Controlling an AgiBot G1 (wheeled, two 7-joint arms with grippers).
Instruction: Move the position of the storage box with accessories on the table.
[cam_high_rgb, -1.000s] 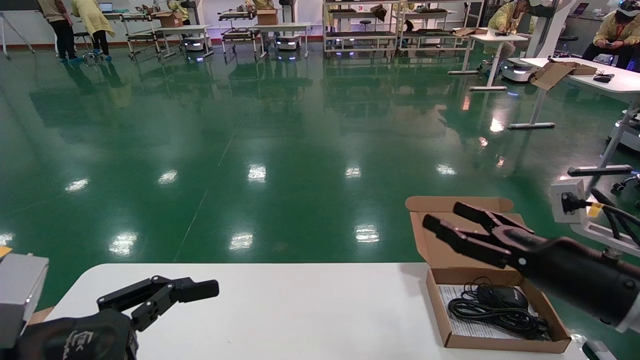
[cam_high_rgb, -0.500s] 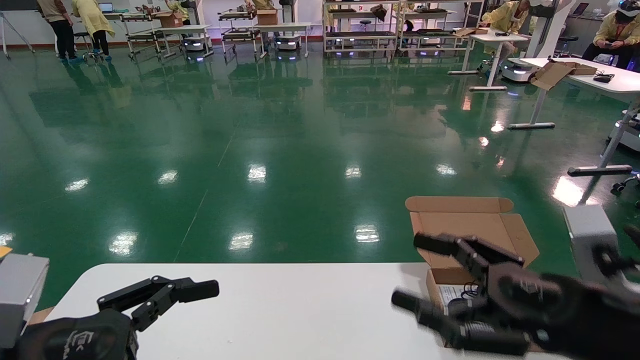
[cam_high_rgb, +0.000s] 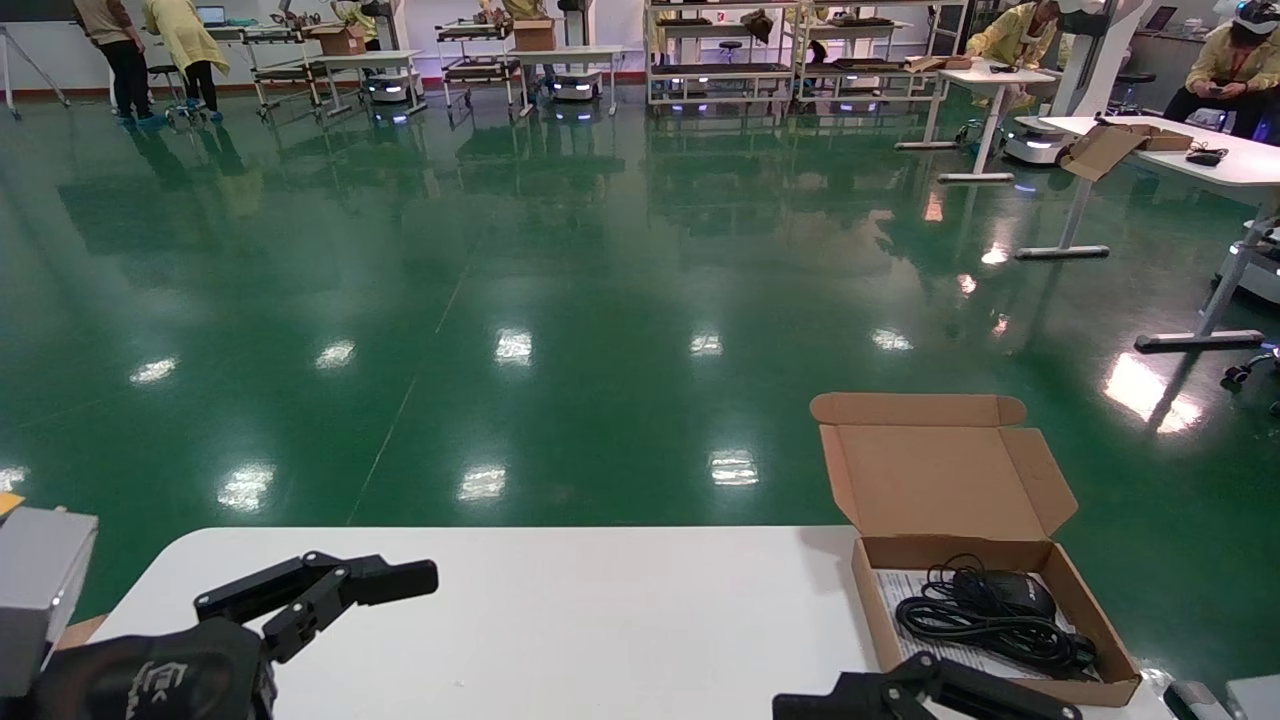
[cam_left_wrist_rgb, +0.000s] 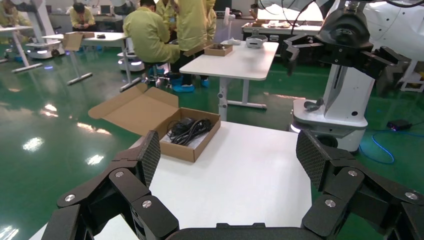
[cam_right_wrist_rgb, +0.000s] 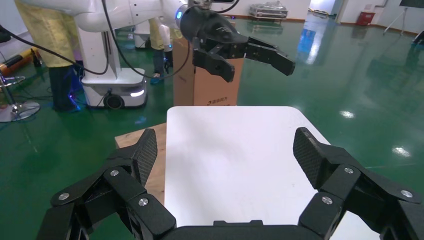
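The storage box (cam_high_rgb: 1008, 688), shallow brown cardboard, sits on the right end of the white table (cam_high_rgb: 600, 620). Its flap lid (cam_high_rgb: 930, 480) stands open over the far edge. Inside lie a black power adapter, its coiled cable (cam_high_rgb: 975, 625) and a white sheet (cam_high_rgb: 898, 590). The left wrist view shows the box (cam_left_wrist_rgb: 186, 151) far ahead. My right gripper (cam_high_rgb: 925, 700) is open and empty, high above the table's front edge, just in front of the box; it also shows in its own view (cam_right_wrist_rgb: 225, 155). My left gripper (cam_high_rgb: 320, 590) is open and empty over the table's left end (cam_left_wrist_rgb: 230, 160).
The table's far edge drops to green floor (cam_high_rgb: 560, 300). Other white tables (cam_high_rgb: 1200, 150) stand far right. The left wrist view shows another robot (cam_left_wrist_rgb: 345, 75) and seated people beyond the table. A wooden board (cam_right_wrist_rgb: 145, 145) and a tall cardboard box (cam_right_wrist_rgb: 212, 92) lie past the table's left end.
My right arm has pulled back from above the box to over the table's front edge, uncovering the box. The box and my left arm have not moved.
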